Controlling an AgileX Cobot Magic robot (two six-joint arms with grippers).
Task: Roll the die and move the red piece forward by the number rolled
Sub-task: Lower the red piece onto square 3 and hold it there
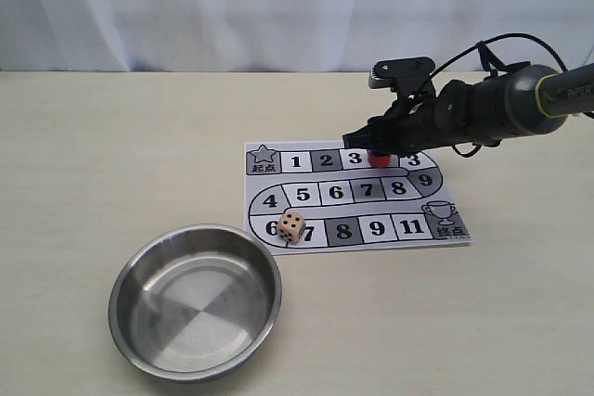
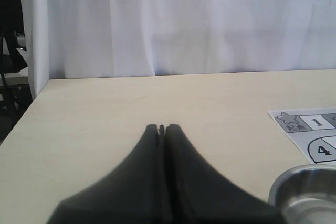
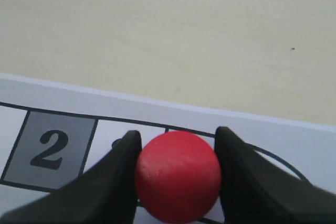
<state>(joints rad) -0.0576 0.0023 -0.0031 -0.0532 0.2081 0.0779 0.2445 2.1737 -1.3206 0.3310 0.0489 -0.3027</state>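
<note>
- the red piece [image 3: 177, 176] sits between the right fingers [image 3: 118, 174], one finger pressed to each side of it: they are closed on the piece, not fully together.
- the right wrist view looks down on its round top, so its long axis stands upright, in line with the reach from above.
- in the exterior view the red piece [image 1: 379, 159] is on the top row of the board [image 1: 260, 190], just past square 3; whether it rests on the paper or is lifted slightly i cannot tell.
- the track runs on to the right and curves down, but i judge the coming move lets go of the piece where it is.
- the die [image 1: 291, 225] lies on the board's bottom row near squares 6 and 7, well apart from the piece; its top pips are too small to count surely.
- the left fingers [image 2: 149, 153] are shut together, holding nothing, well above the bare table; the right arm is plainly nearer.
- the steel bowl [image 1: 112, 308] stands just beside the board's lower left corner and has nothing in it.
</note>
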